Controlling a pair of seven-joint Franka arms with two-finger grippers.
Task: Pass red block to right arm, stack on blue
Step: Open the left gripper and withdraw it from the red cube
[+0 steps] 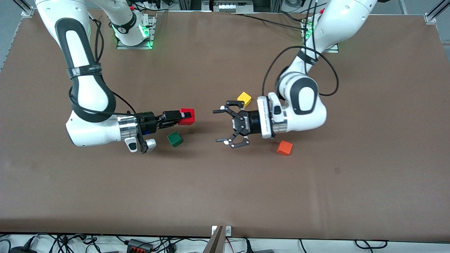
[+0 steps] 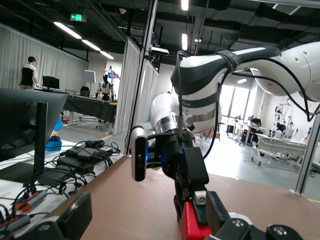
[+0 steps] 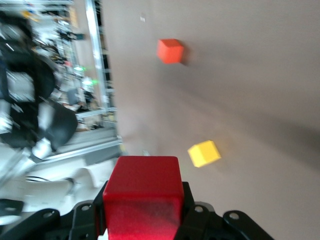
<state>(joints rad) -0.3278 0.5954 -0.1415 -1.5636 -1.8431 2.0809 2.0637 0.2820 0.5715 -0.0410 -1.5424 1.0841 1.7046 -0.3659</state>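
My right gripper [image 1: 183, 116] is shut on the red block [image 1: 188, 119] and holds it above the table's middle, just above the green cube. The right wrist view shows the block [image 3: 142, 195] clamped between the black fingers [image 3: 192, 212]. My left gripper [image 1: 218, 125], the wide claw, is open and empty, level with the block and a short gap from it toward the left arm's end. In the left wrist view the right gripper [image 2: 192, 200] holds the red block [image 2: 192, 225] straight ahead, between my spread left fingers [image 2: 75, 215]. The blue cube is not in view.
A green cube [image 1: 174, 138] lies on the brown table [image 1: 225, 189] under the right gripper. A yellow cube [image 1: 244, 98] lies by the left wrist, farther from the front camera. An orange cube [image 1: 284, 148] lies nearer, below the left wrist. Both show in the right wrist view, orange [image 3: 170, 50] and yellow [image 3: 204, 153].
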